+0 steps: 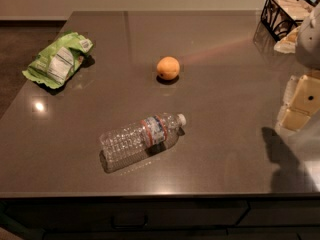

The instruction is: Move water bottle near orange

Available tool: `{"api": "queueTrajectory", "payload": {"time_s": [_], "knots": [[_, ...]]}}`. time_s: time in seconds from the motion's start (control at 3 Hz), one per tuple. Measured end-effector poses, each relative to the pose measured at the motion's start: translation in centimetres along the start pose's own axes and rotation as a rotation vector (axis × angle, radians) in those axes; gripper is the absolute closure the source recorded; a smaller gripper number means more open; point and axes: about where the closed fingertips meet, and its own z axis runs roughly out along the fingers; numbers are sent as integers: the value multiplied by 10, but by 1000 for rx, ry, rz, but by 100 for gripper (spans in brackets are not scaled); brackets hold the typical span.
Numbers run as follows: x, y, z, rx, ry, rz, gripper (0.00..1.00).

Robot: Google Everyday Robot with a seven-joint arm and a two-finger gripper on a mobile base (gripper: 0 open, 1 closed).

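Water bottle (142, 140): lying on its side at lower centre of the frame on the dark tabletop (225, 84), white cap pointing toward the right.
Orange (168, 68): sitting above the bottle in the frame, well apart from it.
Gripper (300, 106): hanging at the right edge, yellowish blocks showing, well apart from both. It is open.
Green snack bag (57, 59): lying at upper left.
Black wire basket (287, 14): standing at upper right.

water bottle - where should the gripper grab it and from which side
Across the ribbed middle of the water bottle, from above: it lies flat on its side, cap toward the right. The gripper hangs off to the right, apart from it.
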Motion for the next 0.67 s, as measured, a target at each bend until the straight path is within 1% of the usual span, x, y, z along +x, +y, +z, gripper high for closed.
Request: {"api": "queueTrajectory", "payload": {"time_s": [0.33, 0.67], "knots": [[0, 0, 0, 0, 0, 0, 0], [-2, -2, -1, -11, -7, 0, 0]]}}
